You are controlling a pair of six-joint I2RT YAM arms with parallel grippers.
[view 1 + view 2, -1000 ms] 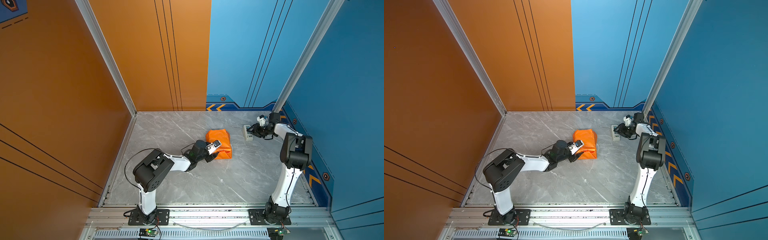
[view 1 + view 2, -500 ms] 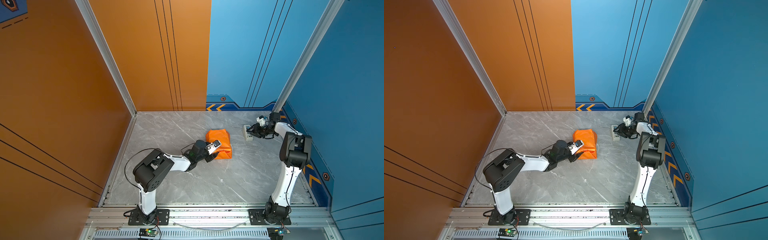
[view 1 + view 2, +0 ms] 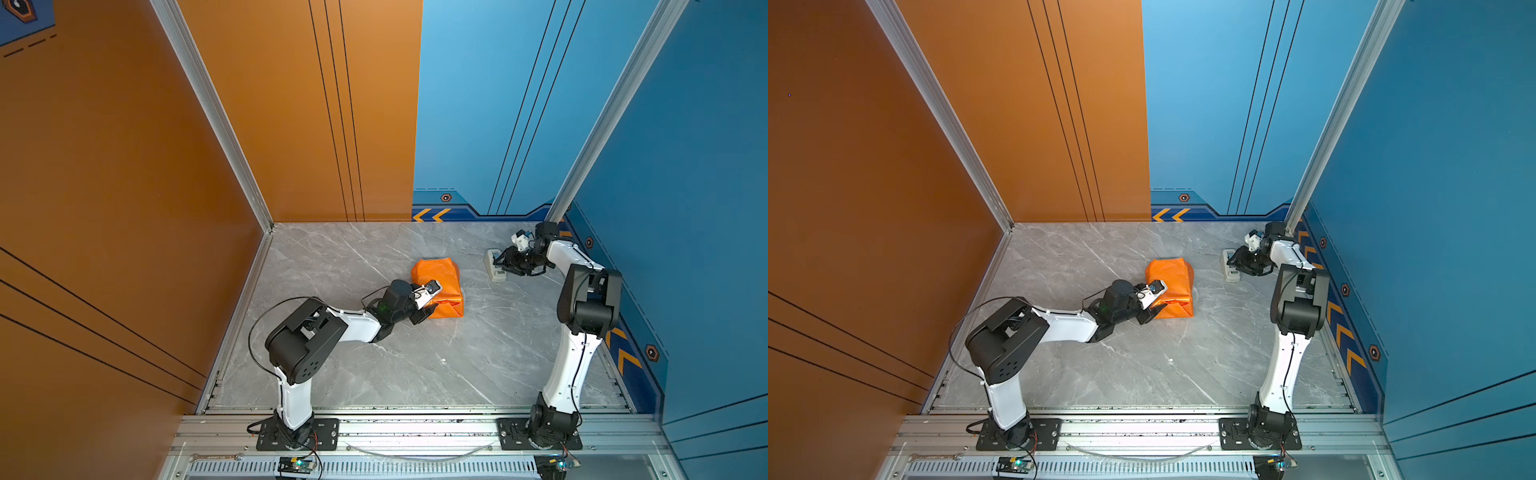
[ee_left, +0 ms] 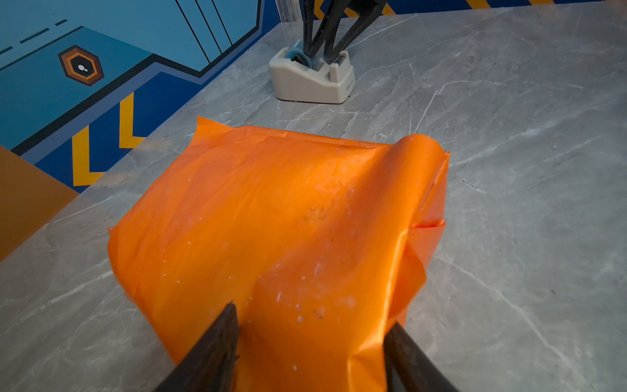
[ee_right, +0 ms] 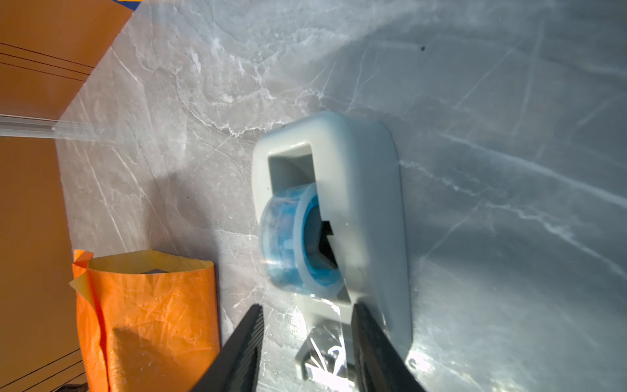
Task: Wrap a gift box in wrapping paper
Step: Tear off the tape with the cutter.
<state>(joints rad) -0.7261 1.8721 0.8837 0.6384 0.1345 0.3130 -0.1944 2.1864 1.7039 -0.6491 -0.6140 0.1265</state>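
- Lying in the middle of the grey table [image 3: 415,374]: orange wrapping paper [image 3: 436,286], folded into a bundle.
- Peeking out dark at the bundle's open end: the gift box [image 5: 154,271].
- Pinching the bundle's near end, one finger on each side: left gripper [image 4: 310,315].
- Partly open at the white tape dispenser [image 5: 366,203], loose tape end between the fingers, nothing grabbed: right gripper [image 5: 307,307].

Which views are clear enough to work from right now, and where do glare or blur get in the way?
Right wrist view: glare whitens the table by the tape dispenser, and the right claw is blurred. Left wrist view: wrapping paper sharp with mild sheen, left claw dark and soft. Both top views: even light, sharp, everything small.
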